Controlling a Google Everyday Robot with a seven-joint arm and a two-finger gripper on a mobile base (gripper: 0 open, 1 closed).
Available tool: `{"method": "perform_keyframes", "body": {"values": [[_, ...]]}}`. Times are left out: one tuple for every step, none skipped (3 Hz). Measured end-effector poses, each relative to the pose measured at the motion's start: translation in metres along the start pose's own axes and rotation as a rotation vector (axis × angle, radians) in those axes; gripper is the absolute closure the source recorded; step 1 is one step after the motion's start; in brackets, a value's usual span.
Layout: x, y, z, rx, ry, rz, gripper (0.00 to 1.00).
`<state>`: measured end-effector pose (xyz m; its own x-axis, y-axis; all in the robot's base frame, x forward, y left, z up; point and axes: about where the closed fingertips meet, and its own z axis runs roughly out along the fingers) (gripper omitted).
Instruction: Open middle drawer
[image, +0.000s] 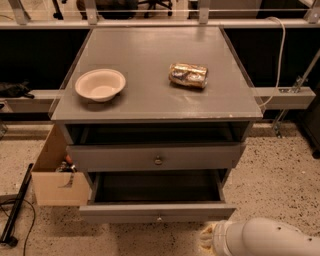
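**A:** Start at the left. What holds what?

**B:** An open cardboard box (52, 180) stands on the floor against the cabinet's left side, below the tabletop's (150, 45) front-left corner. A few small things lie in it, one of them orange; I cannot tell what they are. On the tabletop, near the left edge and towards the front, sits a cream bowl (100, 84), upright, showing only its pale inside.

**A:** And the drawers?

**B:** Under the front edge, the taller-fronted drawer (125, 157) with the bigger knob is out a little. Below it the middle drawer (120, 213) is pulled well out, with its plain grey inside in view and its small knob at the centre of the low front panel.

**A:** What else is around?

**B:** A black pole (15, 212) lies on the floor left of the box. A crushed can (188, 75) lies on its side right of the tabletop's centre, well apart from the bowl. A white cable (278, 55) hangs beyond the right edge.

**A:** The tool?

**B:** The tool (206, 238) is low at the right, on the end of the white arm (265, 240), just below the right end of the middle drawer's front. It is fully open, but I cannot tell whether it touches the panel.

**A:** The room?

**B:** The floor (280, 175) is speckled, and a pale rail (150, 22) runs behind the tabletop's back edge.
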<state>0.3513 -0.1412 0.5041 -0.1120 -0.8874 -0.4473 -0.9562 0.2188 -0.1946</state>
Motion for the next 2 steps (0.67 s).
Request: {"method": "perform_keyframes", "body": {"values": [[-0.008,-0.014,0.006,-0.004,0.002,-0.011,0.0],[-0.017,-0.044,0.028,-0.007,0.009,-0.01,0.0]]}}
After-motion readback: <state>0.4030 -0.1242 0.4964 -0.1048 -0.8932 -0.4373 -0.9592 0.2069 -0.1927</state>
